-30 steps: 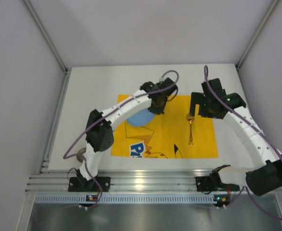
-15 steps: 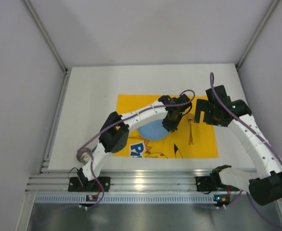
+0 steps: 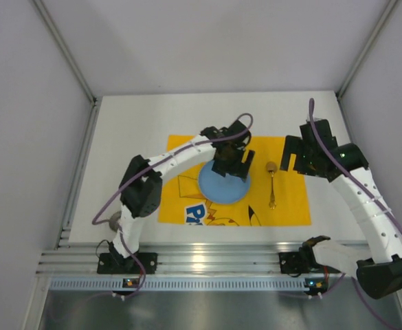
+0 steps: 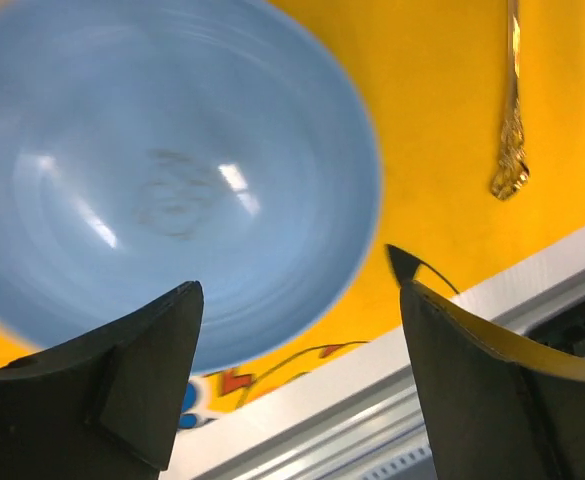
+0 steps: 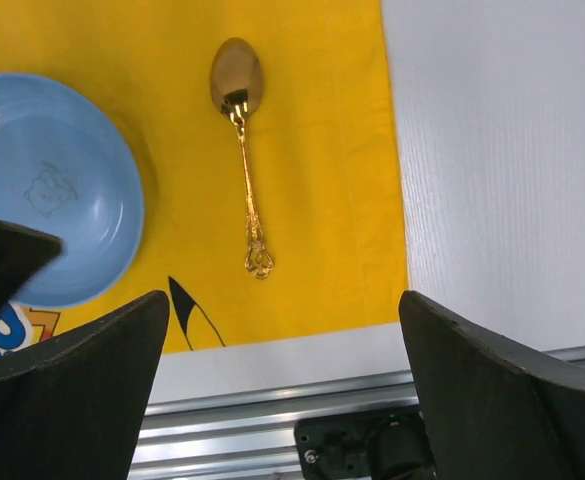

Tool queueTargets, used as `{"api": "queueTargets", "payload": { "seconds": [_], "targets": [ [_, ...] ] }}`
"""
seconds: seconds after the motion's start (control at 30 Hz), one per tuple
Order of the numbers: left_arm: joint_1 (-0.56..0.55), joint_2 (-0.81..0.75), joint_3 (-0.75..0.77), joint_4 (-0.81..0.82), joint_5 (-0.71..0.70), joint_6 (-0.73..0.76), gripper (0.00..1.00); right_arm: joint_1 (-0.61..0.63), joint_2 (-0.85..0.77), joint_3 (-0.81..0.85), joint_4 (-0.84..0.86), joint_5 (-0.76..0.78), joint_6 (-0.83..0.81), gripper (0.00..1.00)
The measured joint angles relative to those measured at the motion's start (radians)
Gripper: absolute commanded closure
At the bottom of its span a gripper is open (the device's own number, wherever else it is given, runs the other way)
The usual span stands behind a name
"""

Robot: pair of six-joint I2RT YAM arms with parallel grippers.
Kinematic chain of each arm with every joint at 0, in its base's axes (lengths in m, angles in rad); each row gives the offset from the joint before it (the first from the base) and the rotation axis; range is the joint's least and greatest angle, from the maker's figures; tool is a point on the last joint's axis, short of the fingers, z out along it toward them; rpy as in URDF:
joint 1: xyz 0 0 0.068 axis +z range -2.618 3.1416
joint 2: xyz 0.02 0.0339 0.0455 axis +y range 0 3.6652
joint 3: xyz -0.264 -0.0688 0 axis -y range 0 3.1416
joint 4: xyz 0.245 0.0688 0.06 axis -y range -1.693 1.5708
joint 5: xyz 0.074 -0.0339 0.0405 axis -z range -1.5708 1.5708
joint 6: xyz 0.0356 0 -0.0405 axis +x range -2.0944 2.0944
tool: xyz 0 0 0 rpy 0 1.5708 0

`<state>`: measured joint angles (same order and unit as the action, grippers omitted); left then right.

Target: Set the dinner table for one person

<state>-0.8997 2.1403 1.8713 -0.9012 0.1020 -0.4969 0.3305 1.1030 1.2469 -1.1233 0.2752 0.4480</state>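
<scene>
The dinner table (image 3: 132, 130) is a white top with a yellow cartoon placemat (image 3: 290, 199) on it. A blue plate (image 3: 218, 187) lies flat on the middle of the mat. My left gripper (image 3: 233, 165) hangs open just over the plate's far rim; in the left wrist view the plate (image 4: 172, 180) lies beyond the spread fingers, touching neither. A gold spoon (image 3: 272, 184) lies to the right of the plate, bowl pointing away from me. My right gripper (image 3: 298, 161) stands open above the mat's right edge, and its wrist view shows the spoon (image 5: 244, 150) below it, untouched.
A ridged aluminium rail (image 3: 201, 261) runs along the near edge, with both arm bases on it. Grey wall panels (image 3: 29, 137) close in the left, back and right. A small grey round object (image 3: 113, 220) sits half hidden behind the left arm's lower link.
My left gripper carried the blue plate from the mat's back left to its middle, then opened and let it go. The right gripper drew back to the right, away from the spoon.
</scene>
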Motion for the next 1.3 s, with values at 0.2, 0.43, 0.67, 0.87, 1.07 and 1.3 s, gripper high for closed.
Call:
{"api": "queueTargets", "payload": {
  "seconds": [0.2,0.43,0.67,0.87,1.07,1.3],
  "targets": [
    [0.274,-0.403,-0.326,0.039,-0.123,0.073,0.15,0.000,-0.014,-0.002,0.022,-0.035,0.010,0.00],
    [0.532,-0.595,-0.744,0.068,-0.167,0.104,0.20,0.000,0.027,-0.002,0.044,-0.076,0.008,0.00],
    [0.707,-0.546,-0.885,0.072,-0.155,0.152,0.24,0.000,0.111,0.003,0.058,-0.111,-0.003,0.00],
    [0.703,-0.441,-0.865,0.092,-0.143,0.178,0.35,0.000,0.143,0.045,0.064,-0.124,-0.011,0.00],
    [0.698,-0.375,-0.803,0.054,-0.099,0.182,0.74,0.000,0.143,0.059,0.068,-0.124,-0.026,0.00],
    [0.711,-0.277,-0.701,-0.036,-0.065,0.182,1.00,-0.013,0.142,0.060,0.065,-0.120,-0.045,0.00]
  ]
}}
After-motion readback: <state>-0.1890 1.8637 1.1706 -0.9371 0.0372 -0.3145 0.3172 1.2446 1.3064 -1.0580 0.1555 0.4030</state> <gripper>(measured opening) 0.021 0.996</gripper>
